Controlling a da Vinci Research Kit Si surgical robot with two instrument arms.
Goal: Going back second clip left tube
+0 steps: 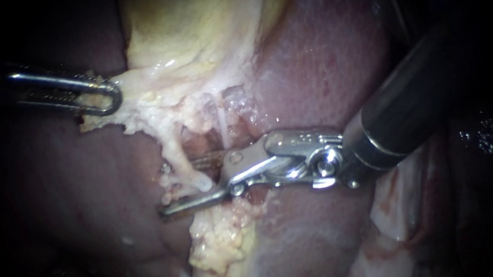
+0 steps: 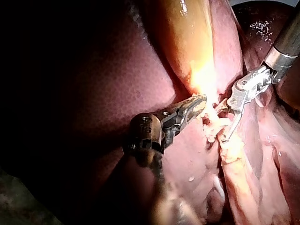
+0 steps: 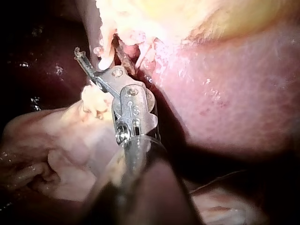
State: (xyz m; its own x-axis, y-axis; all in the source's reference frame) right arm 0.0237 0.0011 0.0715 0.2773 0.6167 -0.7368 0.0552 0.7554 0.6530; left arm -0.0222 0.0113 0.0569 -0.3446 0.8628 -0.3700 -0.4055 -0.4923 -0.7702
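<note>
While left tool point(image 1: 113, 98) grips pale tissue point(image 1: 139, 100), right tool point(image 1: 177, 187) gapes astride whitish, glistening left tube point(image 1: 186, 166).

1. Left instrument point(image 1: 100, 96) enters from the upper left of the frame, its pincer clamped on tissue point(image 1: 136, 100).
2. Right instrument point(image 1: 182, 186) slants in from the upper right, wrist bent level, pincer parted at centre frame.

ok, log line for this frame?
left instrument: jaws shut on pale tissue | right instrument: jaws open, astride tube
</note>
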